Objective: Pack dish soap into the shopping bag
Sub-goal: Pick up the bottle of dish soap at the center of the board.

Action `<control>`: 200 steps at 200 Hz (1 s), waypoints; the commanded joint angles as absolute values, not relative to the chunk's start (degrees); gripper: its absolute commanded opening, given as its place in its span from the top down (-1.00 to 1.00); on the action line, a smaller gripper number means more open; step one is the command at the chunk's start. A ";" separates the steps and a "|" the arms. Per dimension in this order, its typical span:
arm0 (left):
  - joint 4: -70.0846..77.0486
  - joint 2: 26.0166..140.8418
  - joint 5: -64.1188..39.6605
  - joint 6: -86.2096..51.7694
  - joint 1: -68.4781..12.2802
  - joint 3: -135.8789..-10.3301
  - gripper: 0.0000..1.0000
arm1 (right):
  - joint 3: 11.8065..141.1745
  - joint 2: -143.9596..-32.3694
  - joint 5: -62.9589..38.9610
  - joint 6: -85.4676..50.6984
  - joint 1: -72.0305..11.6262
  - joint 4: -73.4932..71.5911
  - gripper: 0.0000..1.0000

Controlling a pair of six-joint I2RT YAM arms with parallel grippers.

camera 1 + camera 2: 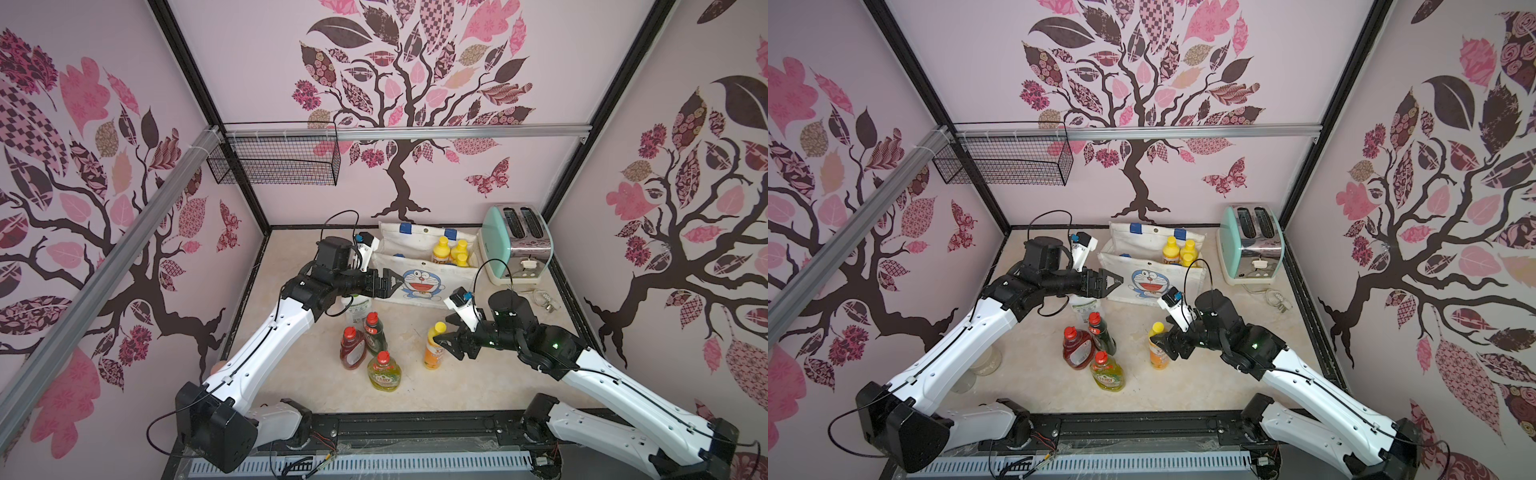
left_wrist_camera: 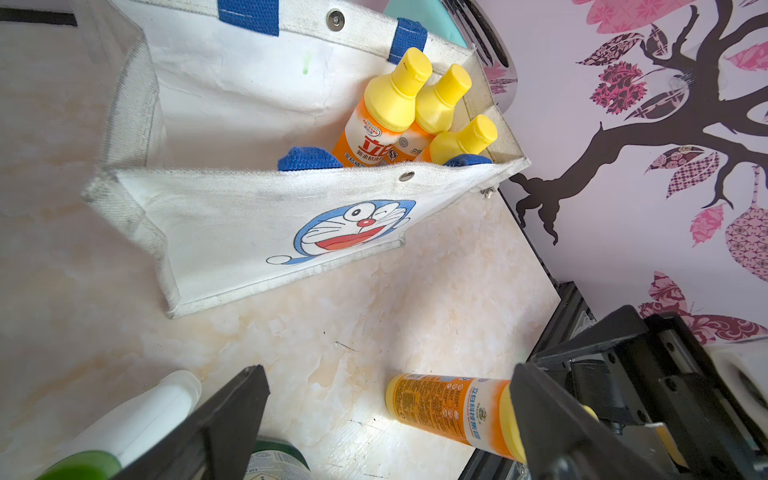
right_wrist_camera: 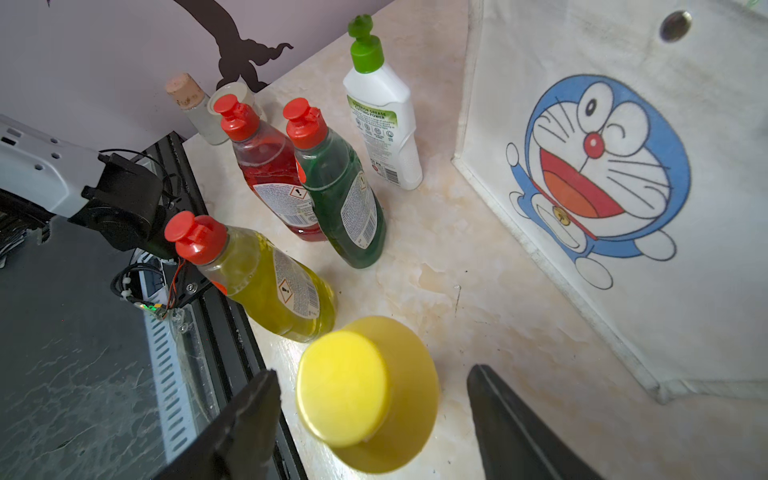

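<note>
Right claw (image 3: 374,372) agape (astride orange bottle (image 3: 347,392))

Three orange bottles (image 2: 386,116) inside white tote (image 2: 232,224)

Marble tabletop (image 1: 478,374) carries shopping bag (image 1: 419,276), toaster (image 1: 515,245), five upright soap bottles (image 1: 383,372).
</note>
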State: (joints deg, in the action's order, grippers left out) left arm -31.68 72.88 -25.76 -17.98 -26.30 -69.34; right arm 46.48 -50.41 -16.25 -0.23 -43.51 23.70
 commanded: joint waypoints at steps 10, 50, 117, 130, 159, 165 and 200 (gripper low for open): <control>-30.79 71.30 -26.02 -17.32 -26.38 -69.86 -0.94 | 46.49 -50.82 -15.91 -1.27 -43.79 19.53 -0.44; -31.20 70.59 -25.58 -16.98 -26.43 -69.74 -0.94 | 46.33 -51.43 -15.71 -1.61 -43.98 17.61 -0.38; -31.98 70.45 -24.35 -16.27 -26.39 -69.55 -0.94 | 45.52 -51.99 -14.68 -1.06 -44.21 17.85 -0.21; -31.90 70.38 -24.35 -16.36 -26.41 -69.58 -0.94 | 45.37 -51.92 -14.44 -1.13 -44.16 17.63 -0.15; -32.03 70.22 -24.34 -16.39 -26.45 -69.55 -0.94 | 44.94 -52.06 -14.08 -1.39 -44.22 17.60 -0.06; -32.16 70.14 -24.29 -16.27 -26.46 -69.54 -0.94 | 44.63 -52.11 -14.03 -1.60 -44.21 17.41 -0.04; -32.43 69.96 -23.86 -16.05 -26.37 -69.48 -0.94 | 44.12 -52.19 -13.11 -1.95 -44.32 16.93 0.13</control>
